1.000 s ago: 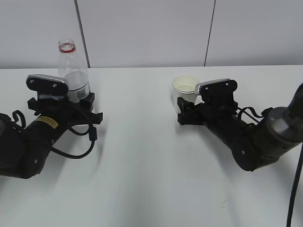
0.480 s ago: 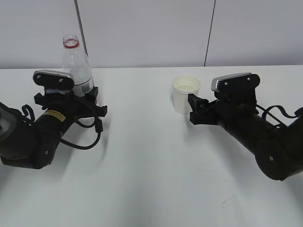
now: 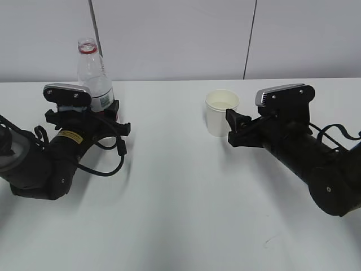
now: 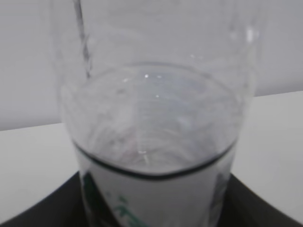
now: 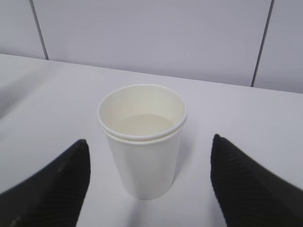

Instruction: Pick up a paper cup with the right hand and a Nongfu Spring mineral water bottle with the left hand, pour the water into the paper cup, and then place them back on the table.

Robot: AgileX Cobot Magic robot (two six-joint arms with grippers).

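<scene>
The clear Nongfu Spring bottle (image 3: 92,70), uncapped with a red neck ring, stands upright at the far left of the white table (image 3: 180,197). My left gripper (image 3: 96,113) is shut on its labelled lower body. In the left wrist view the bottle (image 4: 151,118) fills the frame, partly full of water, and the black jaws of my left gripper (image 4: 154,208) press against both sides. The white paper cup (image 3: 221,113) stands upright on the table. My right gripper (image 3: 232,127) is open just to the right of it, not touching. In the right wrist view the cup (image 5: 142,142) stands ahead of my right gripper (image 5: 149,142), whose fingers are spread wide.
A grey panelled wall (image 3: 180,39) runs along the table's far edge. A small dark scuff mark (image 3: 271,241) is on the tabletop at the front right. White table surface lies between the two arms.
My right gripper has risen and drawn back to the right. My left arm has shifted the bottle slightly right and farther back.
</scene>
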